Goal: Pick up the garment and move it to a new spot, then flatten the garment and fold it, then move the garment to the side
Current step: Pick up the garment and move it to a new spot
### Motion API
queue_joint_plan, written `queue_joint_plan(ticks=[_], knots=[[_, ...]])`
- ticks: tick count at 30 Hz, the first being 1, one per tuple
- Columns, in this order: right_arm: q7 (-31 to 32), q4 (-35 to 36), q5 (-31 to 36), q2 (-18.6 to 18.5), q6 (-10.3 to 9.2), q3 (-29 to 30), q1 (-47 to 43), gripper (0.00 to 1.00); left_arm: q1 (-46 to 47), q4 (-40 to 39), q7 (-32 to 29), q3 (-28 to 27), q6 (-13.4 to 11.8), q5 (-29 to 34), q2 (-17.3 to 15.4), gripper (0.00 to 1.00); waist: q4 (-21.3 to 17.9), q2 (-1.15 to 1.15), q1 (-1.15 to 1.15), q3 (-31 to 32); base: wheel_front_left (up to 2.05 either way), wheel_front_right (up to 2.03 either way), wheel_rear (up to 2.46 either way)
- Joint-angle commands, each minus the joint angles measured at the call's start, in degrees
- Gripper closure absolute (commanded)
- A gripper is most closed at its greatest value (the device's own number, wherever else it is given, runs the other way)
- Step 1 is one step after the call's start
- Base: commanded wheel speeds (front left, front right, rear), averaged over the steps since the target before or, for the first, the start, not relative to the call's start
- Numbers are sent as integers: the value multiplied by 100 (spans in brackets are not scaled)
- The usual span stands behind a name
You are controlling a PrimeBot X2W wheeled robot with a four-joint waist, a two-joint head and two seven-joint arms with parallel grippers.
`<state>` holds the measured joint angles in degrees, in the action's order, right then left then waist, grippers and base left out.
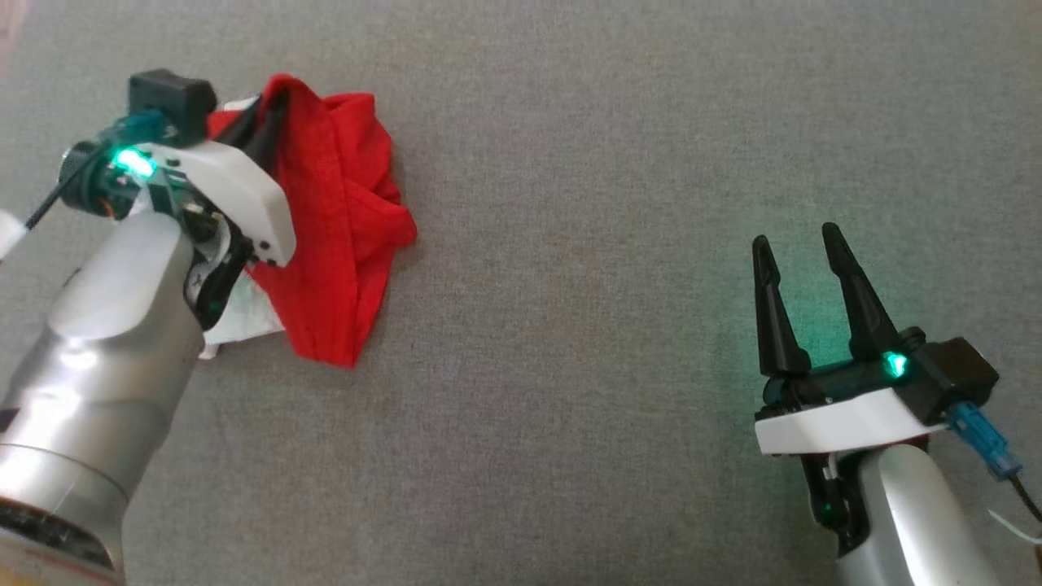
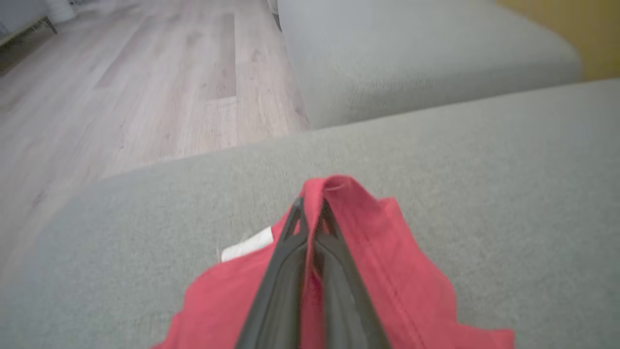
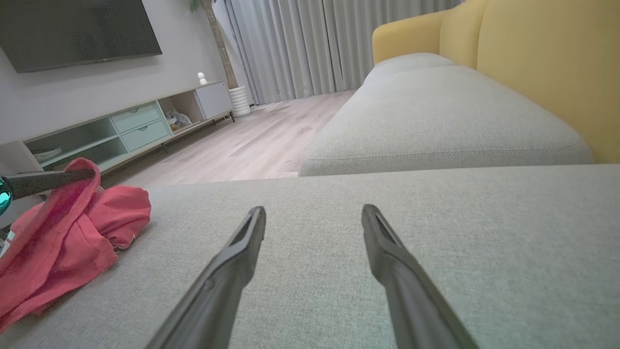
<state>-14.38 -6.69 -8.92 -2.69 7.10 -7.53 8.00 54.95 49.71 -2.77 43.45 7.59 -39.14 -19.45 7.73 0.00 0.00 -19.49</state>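
I'm in a home living room here, no question: TV (image 3: 77, 31) on the wall (image 3: 121, 82) over a low console (image 3: 82, 140) with drawers (image 3: 140, 127), long grey curtains (image 3: 315, 43) falling to a pale wood floor (image 3: 252, 145), and a sofa (image 3: 547, 72) with a yellow back and broad grey seat cushions (image 3: 436, 116) right in front of me.

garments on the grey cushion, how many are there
1: a red garment on the cushion's left side, held by the left gripper, jaws shut on it. Its white patches look like part of it; anything underneath is hidden.
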Motion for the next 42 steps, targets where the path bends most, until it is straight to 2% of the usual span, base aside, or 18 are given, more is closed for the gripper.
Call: queue_joint_plan(ticks=[1, 9, 12, 17, 23, 35, 42], knots=[[-61, 142, -7, -19, 39, -124, 66, 0, 384, -67, 271, -214, -10, -102, -291, 100, 12, 0, 0, 134, 0, 0, 0], [-62, 94, -131, -19, 39, -90, -82, 0, 735, -490, 1560, -492, -22, -159, -301, 100, 82, 0, 0, 646, 0, 0, 0], [-62, 69, -194, -19, 39, -78, -153, 0, 861, -975, 1722, -749, -190, -132, -309, 100, 115, 0, 0, 826, 0, 0, 0], [-62, 84, -346, -19, 39, -138, -194, 0, 897, -1877, 1767, -1160, -497, -137, -338, 100, 29, 0, 0, 1030, 0, 0, 0], [-62, 122, -535, -19, 39, -180, -194, 0, 896, -2798, 1767, -1156, -727, 94, -482, 100, -266, 0, 0, 1128, 0, 0, 0], [-62, 107, -638, -19, 39, -71, -263, 0, 897, -4156, 1689, -1019, -993, 428, -635, 100, -758, 0, 0, 1406, 0, 0, 0], [-62, 141, -680, -19, 39, -154, -264, 0, 959, -4544, 1104, -938, -1100, 443, -883, 100, -1034, 0, 0, 1404, 0, 0, 0]])
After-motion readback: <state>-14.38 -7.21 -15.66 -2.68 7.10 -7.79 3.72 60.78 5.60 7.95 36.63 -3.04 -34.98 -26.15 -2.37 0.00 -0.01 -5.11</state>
